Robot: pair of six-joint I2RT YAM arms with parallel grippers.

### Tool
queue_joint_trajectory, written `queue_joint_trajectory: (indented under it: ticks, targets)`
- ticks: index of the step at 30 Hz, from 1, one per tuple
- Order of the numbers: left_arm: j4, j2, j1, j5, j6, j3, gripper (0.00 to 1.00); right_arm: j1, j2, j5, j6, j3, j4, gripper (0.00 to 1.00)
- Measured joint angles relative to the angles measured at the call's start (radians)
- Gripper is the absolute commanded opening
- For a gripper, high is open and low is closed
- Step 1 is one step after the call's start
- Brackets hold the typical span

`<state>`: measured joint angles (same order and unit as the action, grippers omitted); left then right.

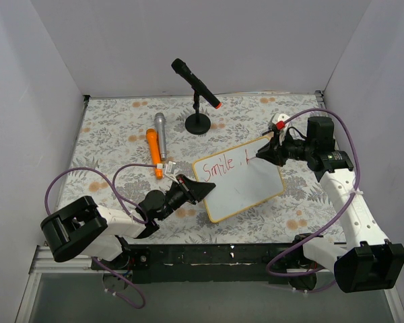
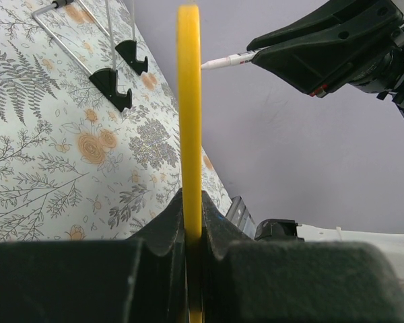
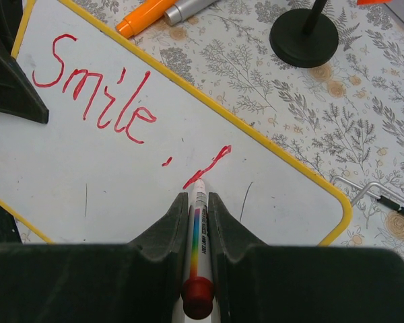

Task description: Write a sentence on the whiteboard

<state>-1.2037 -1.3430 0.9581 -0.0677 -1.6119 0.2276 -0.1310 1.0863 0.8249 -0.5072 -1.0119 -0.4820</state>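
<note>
Mid-sentence: the small white board with a thin yellow rim [image 1: 249,192] is held askew above the floral tabletop [image 1: 108,128]. Its red handwritten sentence [image 1: 219,168] so far reads "Smile," plus one slanted stroke. The risk is that heavy pen pressure could shift the board in its grip and skew the letters, or that the next word could crowd the right edge. The left fingers [image 1: 200,190] are clamped on the board's near-left rim. The right fingers [image 1: 266,155] are closed narrowly around a white red-ink marker [image 3: 197,222], its tip at the stroke's end. An orange microphone [image 1: 153,153] lies to the left of the board.
</note>
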Motion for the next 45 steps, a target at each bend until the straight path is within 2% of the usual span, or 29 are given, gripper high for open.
queue_joint_trajectory:
  ticks: [11,24,45]
  targets:
    - [0.0,-0.002,0.0,0.0,0.0,0.0,0.0,0.01,0.002,-0.035,0.031,0.0,0.047,0.01]
    - [0.003,-0.002,0.0,0.0,0.0,0.0,0.0,0.025,-0.003,-0.044,-0.005,0.0,0.007,0.01]
    - [-0.001,-0.007,0.0,0.001,-0.002,0.0,0.0,0.025,-0.005,0.032,-0.027,0.013,-0.048,0.01]
